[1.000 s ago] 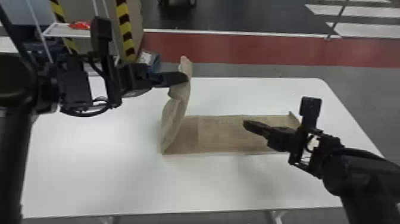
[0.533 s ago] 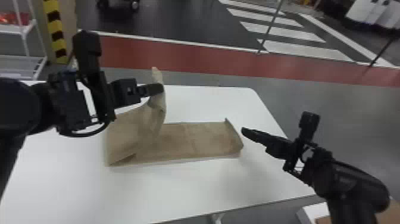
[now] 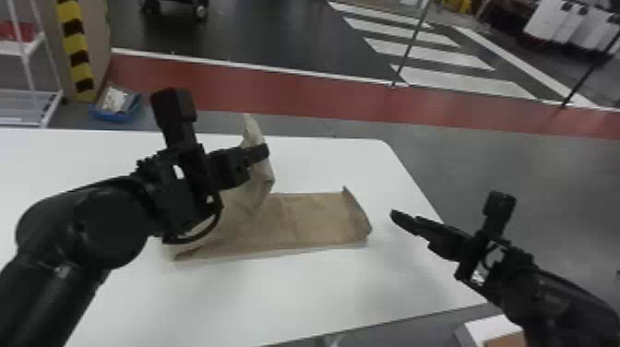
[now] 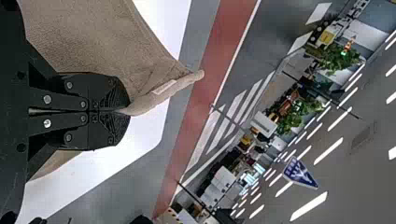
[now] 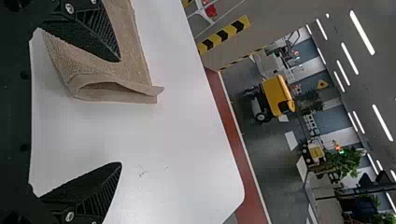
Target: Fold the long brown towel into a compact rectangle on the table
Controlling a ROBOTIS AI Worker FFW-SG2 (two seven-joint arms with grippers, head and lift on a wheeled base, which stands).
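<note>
Brown towel (image 3: 318, 221), on the table (image 3: 286, 295) and partly raised. The left wrist view adds a pale label (image 4: 164, 87) along the lifted edge; the right wrist view resolves the flat portion's end as a doubled layer with an open loop, where the head view gives a slightly upturned rim.

The flat portion forms a long, lightly creased strip running toward the robot's right. Toward the left the cloth rises in a slanting sheet, its narrow tip standing above the fingers.

The left end effector (image 3: 258, 153) reaches in above the table, pointing rightward. In the left wrist view, the left end effector (image 4: 123, 110) is clenched on the towel's edge, its fingers together. The right end effector (image 3: 400, 220) is off the towel's right end, aimed back toward it; in the right wrist view its fingers are spread wide, with nothing gripped.

Beyond the table, at the left, are a blue bin (image 3: 117, 108) on the floor and a white rack (image 3: 27, 101).
</note>
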